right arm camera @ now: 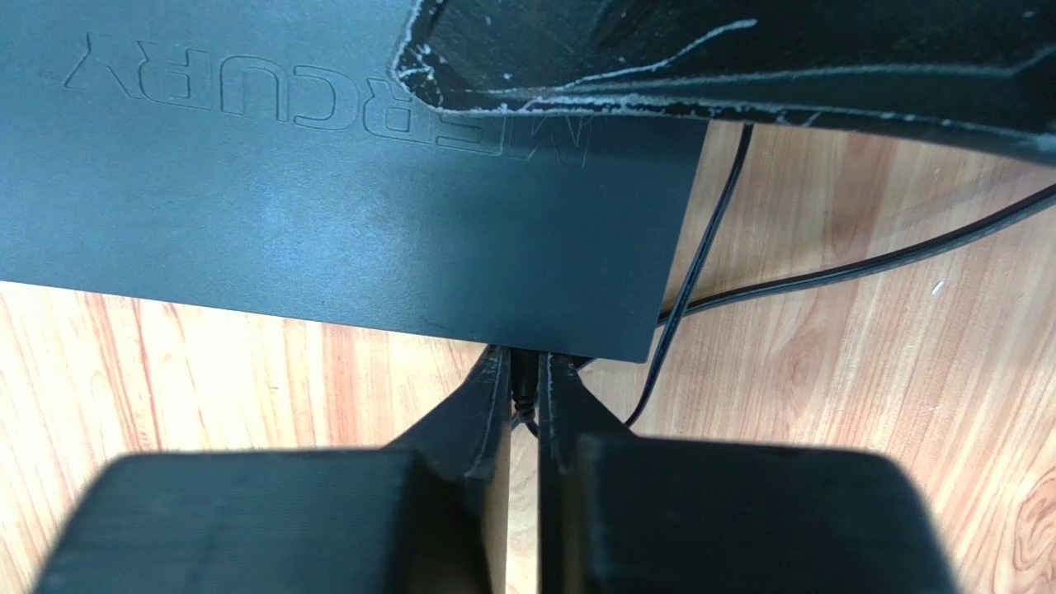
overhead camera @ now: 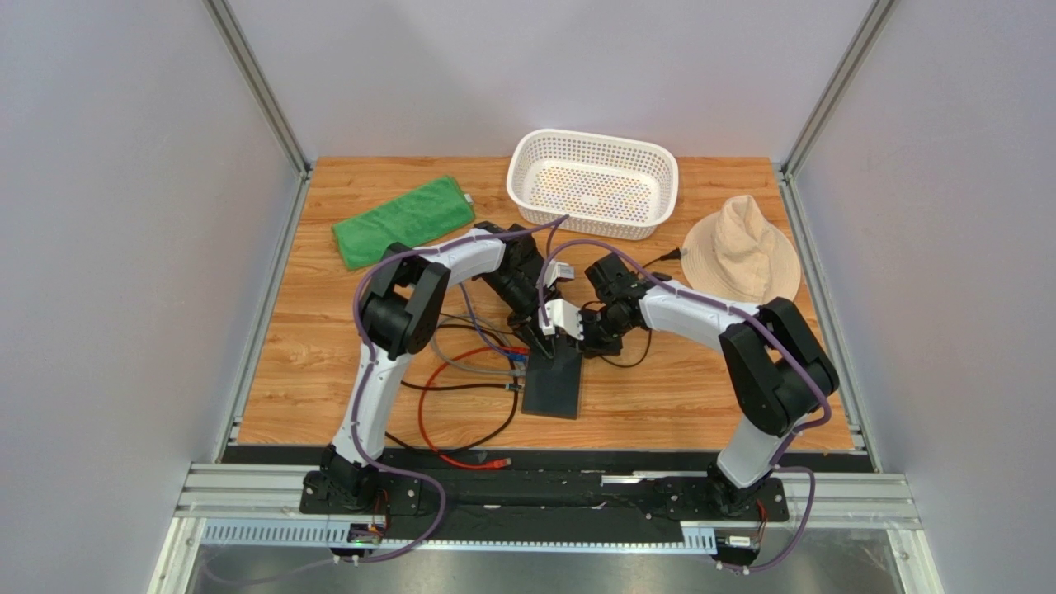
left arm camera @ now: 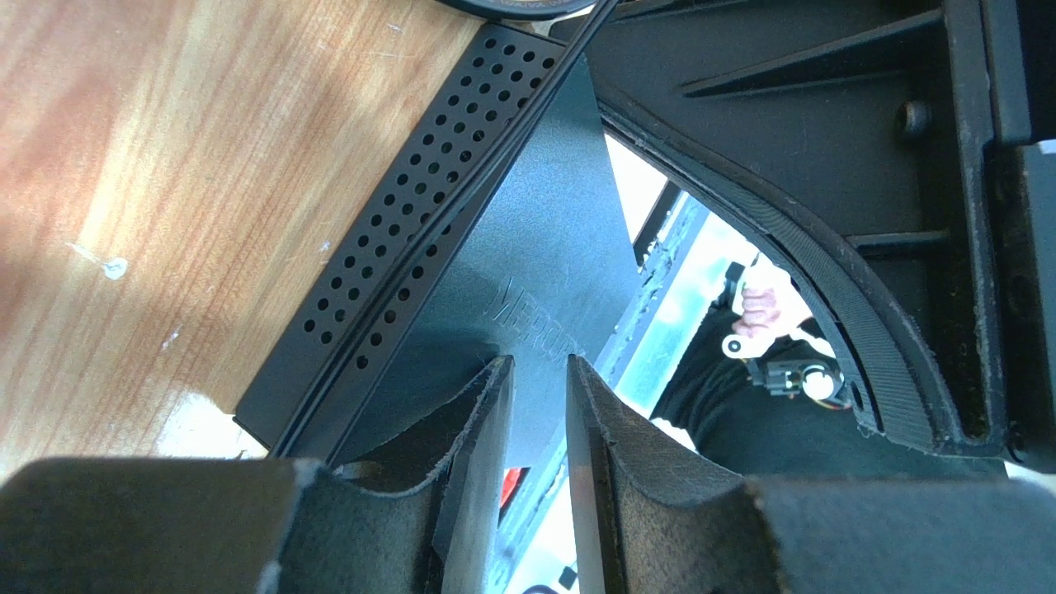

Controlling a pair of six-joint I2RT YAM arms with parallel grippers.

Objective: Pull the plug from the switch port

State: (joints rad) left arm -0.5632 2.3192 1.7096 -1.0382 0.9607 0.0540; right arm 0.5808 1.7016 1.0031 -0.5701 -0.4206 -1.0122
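Right claw (right arm camera: 524,366) pinched on plug (right arm camera: 528,399) at switch (right arm camera: 310,210) edge; left claw (left arm camera: 539,371) part open over switch; cord (right arm camera: 698,266) trailing.

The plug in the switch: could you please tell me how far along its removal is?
Done: right claw pinches the plug at the edge of the switch. In hand: left claw sits over the switch, seemingly steadying it. Left: the pull itself; the plug looks seated.
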